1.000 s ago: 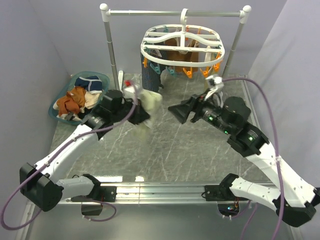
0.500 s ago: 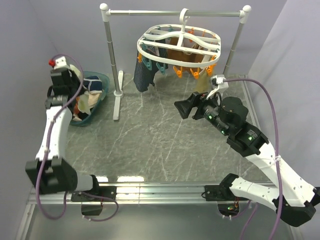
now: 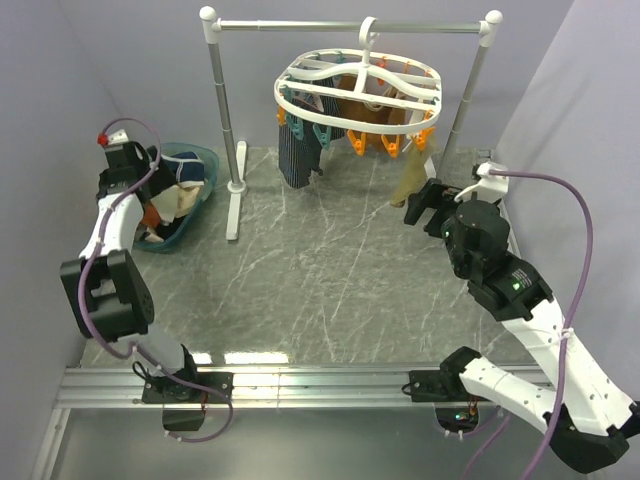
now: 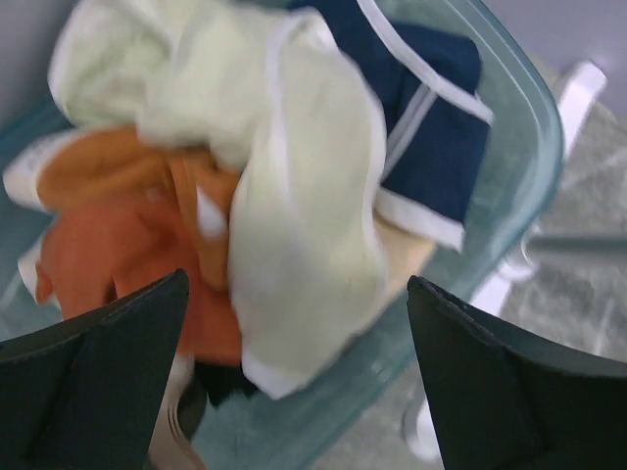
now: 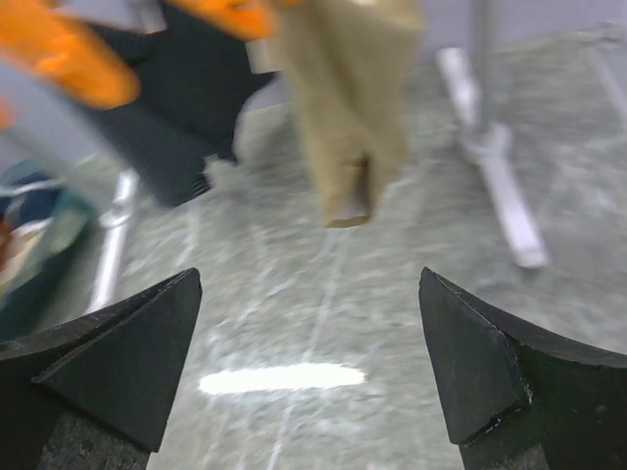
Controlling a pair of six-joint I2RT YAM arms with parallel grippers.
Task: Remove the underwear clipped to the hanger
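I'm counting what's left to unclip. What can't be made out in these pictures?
Top view: how many briefs hang under the hanger; its ribs cover them.
Right wrist view: how the tan brief is clipped; the top edge cuts it off, blurred.
Left wrist view: what lies deeper in the basket; the cream brief covers it, blurred.

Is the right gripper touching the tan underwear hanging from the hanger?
Apart. The right wrist view shows the right gripper open, with bare table visible between it and the tan underwear hanging ahead.
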